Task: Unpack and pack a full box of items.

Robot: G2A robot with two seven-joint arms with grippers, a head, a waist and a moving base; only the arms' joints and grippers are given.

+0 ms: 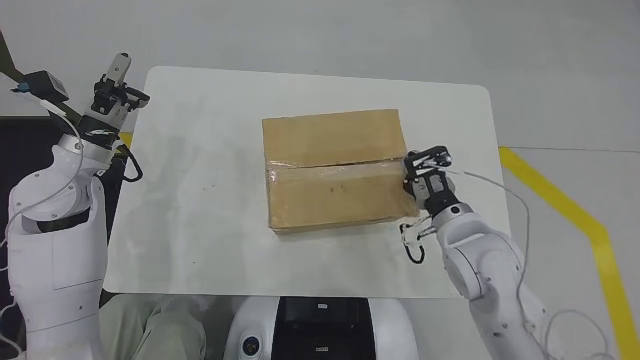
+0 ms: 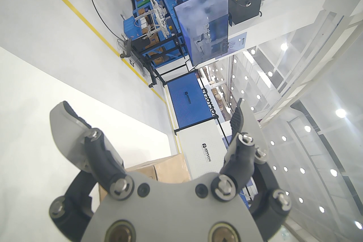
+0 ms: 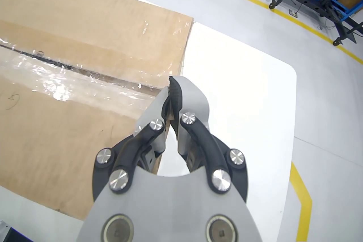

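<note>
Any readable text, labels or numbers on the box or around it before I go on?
Box: no printed label; one pen squiggle, not a readable character.
Tape: clear, no print.
Screen: characters too blurred to read.
Blue panel, white cabinet: maker's logos only.

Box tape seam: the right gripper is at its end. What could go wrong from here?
1. The right gripper is shut at the edge of the box, where the tape ends. I can't tell if it holds any film, so a pull may slip off or tear it.
2. The left gripper is open, off by a corner of the table, so nothing braces the box and a pull could drag it.
</note>
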